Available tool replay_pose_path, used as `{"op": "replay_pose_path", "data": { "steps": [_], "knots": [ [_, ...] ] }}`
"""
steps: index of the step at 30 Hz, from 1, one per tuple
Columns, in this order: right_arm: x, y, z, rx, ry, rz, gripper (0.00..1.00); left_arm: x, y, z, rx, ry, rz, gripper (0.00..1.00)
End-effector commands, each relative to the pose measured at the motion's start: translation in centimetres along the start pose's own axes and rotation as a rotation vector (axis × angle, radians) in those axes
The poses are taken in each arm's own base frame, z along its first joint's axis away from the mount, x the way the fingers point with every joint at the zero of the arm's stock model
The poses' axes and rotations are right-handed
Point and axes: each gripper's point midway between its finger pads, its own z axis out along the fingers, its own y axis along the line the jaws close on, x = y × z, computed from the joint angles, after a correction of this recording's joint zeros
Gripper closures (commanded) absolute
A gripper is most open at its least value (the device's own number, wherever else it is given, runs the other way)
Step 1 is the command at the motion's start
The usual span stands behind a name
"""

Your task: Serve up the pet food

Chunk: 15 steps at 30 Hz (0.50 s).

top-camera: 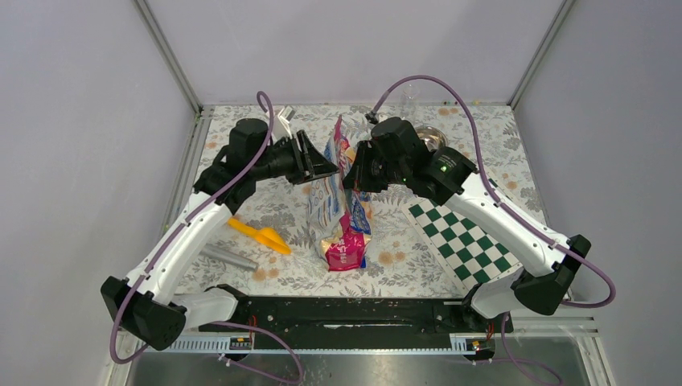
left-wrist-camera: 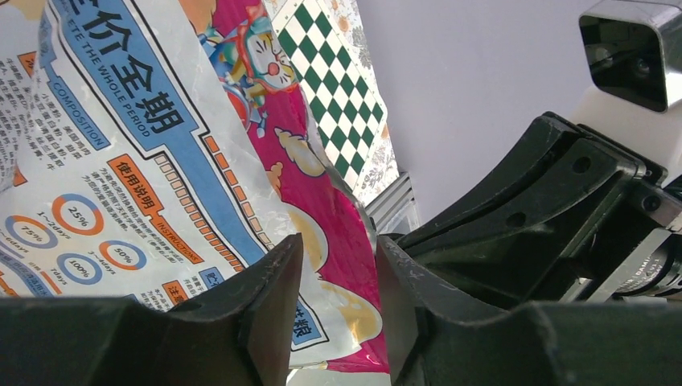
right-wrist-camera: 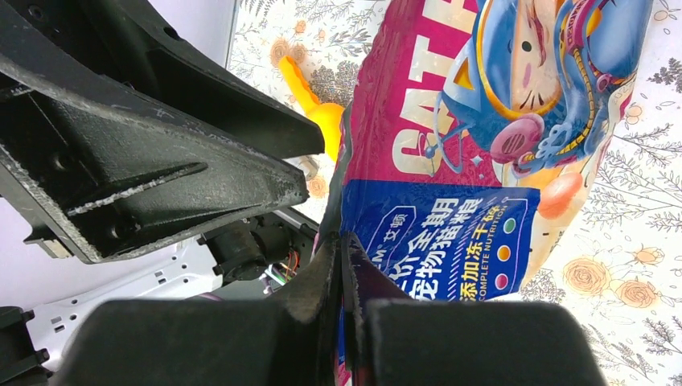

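The pet food itself is not visible; it is judged to be inside the bag point(top-camera: 342, 201). The bag stands on the counter point(top-camera: 402, 265), with its long axis going from the raised top edge down to its magenta bottom. The right pincer point(right-wrist-camera: 342, 245) is clenched on the thin top edge, at the right side of the bag. The left pincer point(left-wrist-camera: 338, 245) is just at the left side of the bag top, its jaws half apart. The film shows in the gap, but nothing is pressed. The next move probably asks this pincer to take the opposite edge. The scoop point(top-camera: 259, 235) lies left of the bag.
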Motion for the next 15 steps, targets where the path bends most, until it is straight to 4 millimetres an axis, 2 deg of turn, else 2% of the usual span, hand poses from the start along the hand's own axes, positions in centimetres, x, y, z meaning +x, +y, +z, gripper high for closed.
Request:
{"op": "replay_pose_path", "data": {
  "steps": [1, 6, 10, 14, 15],
  "knots": [
    [-1.1, 3.6, -3.2, -0.158, -0.04, 0.023, 1.0, -0.3, -2.1, -0.1, 0.074, -0.002, 0.01, 0.6],
    [-1.0, 4.4, -3.4, -0.214, -0.042, 0.014, 1.0, 0.0, -2.2, 0.3, 0.077, 0.017, 0.004, 0.55],
    [-1.0, 4.7, -3.2, -0.23, -0.043, 0.014, 1.0, 0.3, -2.8, 0.5, 0.109, 0.031, 0.072, 0.54],
    [-1.2, 4.9, -3.3, -0.237, -0.048, 0.006, 1.0, 0.5, -1.7, 0.9, 0.073, 0.037, 0.081, 0.58],
    [-1.1, 5.0, -3.3, -0.242, -0.044, 0.001, 1.0, 0.6, -1.3, 1.1, 0.059, 0.039, 0.076, 0.63]
  ]
}}
